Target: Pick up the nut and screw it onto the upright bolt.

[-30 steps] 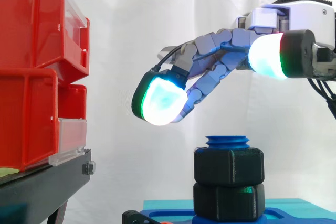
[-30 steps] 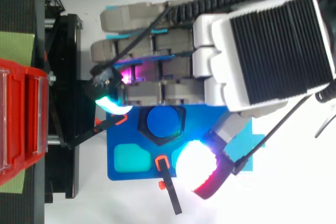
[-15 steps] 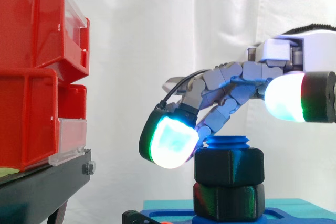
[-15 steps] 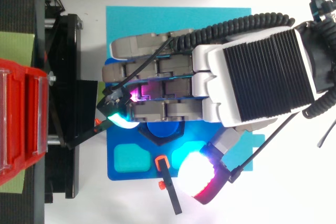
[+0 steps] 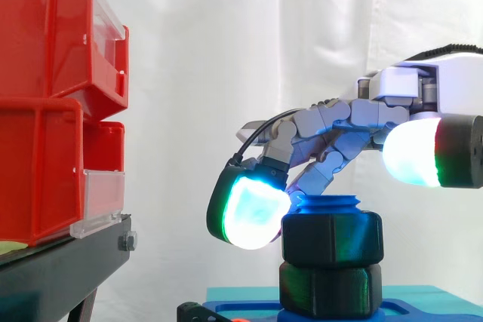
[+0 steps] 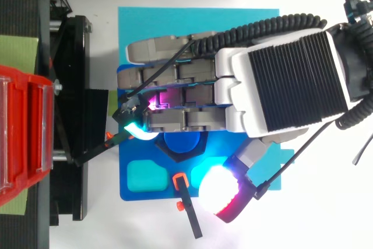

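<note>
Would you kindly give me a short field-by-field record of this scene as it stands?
hand: hand open, over the bolt
fingertip: fingertip beside the upper nut's left face, contact unclear
thumb: thumb apart, to the right
bolt: blue bolt, upright on the blue base
nuts: black upper nut stacked on the lower nut
surroundings: red bins on the black stand, left

The hand (image 5: 339, 120) reaches down at the upper black nut (image 5: 330, 237) on the blue bolt (image 5: 330, 203).
</note>
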Controlling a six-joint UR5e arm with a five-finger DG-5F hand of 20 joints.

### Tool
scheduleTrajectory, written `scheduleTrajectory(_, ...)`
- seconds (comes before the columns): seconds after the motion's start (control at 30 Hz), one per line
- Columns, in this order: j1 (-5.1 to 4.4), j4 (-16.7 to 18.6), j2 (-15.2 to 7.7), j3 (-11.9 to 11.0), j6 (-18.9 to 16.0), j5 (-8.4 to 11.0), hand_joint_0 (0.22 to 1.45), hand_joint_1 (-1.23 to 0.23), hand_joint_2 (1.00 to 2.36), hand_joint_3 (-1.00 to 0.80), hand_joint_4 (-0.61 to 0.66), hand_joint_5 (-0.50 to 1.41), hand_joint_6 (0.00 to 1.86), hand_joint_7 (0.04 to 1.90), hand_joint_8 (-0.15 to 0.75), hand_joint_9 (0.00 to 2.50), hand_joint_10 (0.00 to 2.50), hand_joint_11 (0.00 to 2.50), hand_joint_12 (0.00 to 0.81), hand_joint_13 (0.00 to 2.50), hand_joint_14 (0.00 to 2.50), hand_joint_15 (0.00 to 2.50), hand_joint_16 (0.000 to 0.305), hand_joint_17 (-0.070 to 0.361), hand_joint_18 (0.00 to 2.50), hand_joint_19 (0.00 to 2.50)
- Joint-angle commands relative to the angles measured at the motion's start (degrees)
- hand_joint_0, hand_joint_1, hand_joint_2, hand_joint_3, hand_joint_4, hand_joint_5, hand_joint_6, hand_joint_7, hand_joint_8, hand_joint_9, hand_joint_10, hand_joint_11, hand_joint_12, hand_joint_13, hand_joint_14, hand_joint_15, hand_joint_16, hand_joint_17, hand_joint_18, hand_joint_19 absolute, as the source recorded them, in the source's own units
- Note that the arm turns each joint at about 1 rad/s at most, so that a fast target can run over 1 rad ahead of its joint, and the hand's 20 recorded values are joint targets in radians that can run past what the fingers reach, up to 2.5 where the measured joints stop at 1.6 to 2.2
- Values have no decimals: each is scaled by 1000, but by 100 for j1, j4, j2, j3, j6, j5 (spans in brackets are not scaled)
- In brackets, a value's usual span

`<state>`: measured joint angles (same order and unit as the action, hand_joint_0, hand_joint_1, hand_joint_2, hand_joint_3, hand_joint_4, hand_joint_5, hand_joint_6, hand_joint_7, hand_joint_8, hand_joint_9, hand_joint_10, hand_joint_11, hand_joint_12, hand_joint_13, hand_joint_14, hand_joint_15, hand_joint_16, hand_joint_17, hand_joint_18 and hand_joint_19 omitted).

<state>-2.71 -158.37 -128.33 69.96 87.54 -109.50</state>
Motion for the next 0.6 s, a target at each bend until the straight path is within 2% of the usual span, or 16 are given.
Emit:
scheduleTrajectory(0.0, 16, 25, 1, 0, 0, -27, 509, -114, 1000, -500, 230, -32, 505, 1108, 254, 791, 0, 0, 267, 392, 0, 0, 24, 55, 0, 0)
scheduleTrajectory(0.27, 43, 51, 1, 0, 9, -62, 516, -139, 1000, -500, 195, -15, 505, 1250, 266, 879, 0, 0, 257, 447, 0, 0, 22, 50, 0, 0)
scheduleTrajectory(0.57, 148, 95, 1, 0, 9, -159, 527, -194, 1000, -500, 176, 22, 503, 1393, 273, 1031, 0, 0, 230, 570, 0, 0, 16, 36, 137, 0)
